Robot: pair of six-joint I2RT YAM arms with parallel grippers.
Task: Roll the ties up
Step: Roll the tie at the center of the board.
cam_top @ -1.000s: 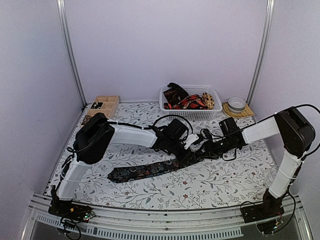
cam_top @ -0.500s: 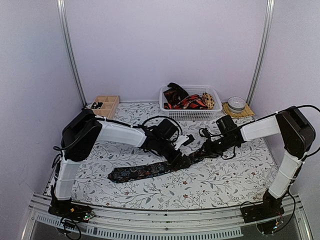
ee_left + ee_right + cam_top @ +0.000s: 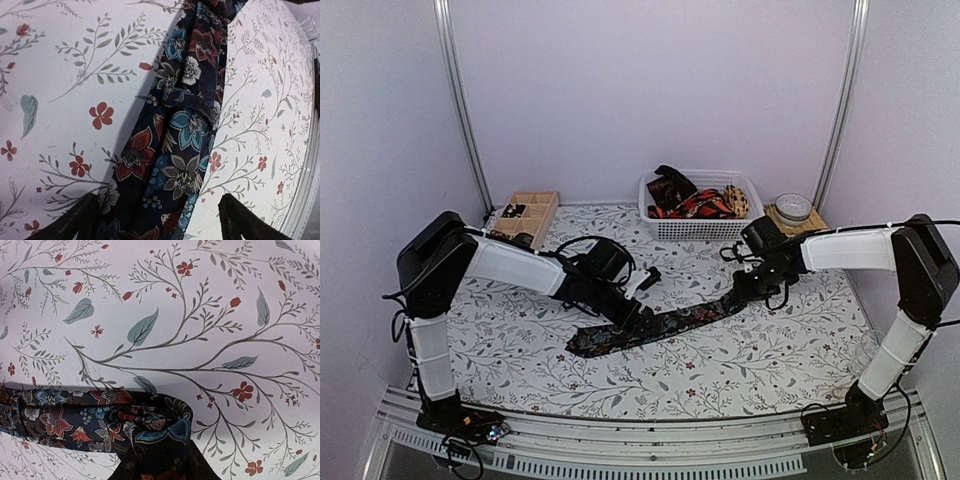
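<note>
A dark floral tie (image 3: 665, 328) lies stretched across the middle of the table, its wide end at the left. My left gripper (image 3: 636, 316) is low over its middle, open, with one finger (image 3: 75, 220) on each side of the fabric (image 3: 175, 140). My right gripper (image 3: 745, 287) is shut on the tie's narrow right end, which is folded into a small loose coil (image 3: 162, 422) between the fingers (image 3: 200, 467). More ties, red-black, dark and yellow patterned, lie piled in the white basket (image 3: 752, 225) at the back.
A wooden compartment tray (image 3: 542, 203) sits at the back left by the wall. A stack of white bowls on a woven mat stands to the right of the basket. The floral tablecloth covers the table to the metal rail at the near edge.
The tie has shifted right, its wide end moving toward the centre. My left gripper has slid left along the tie. My right gripper has drawn back a little with the coiled end.
</note>
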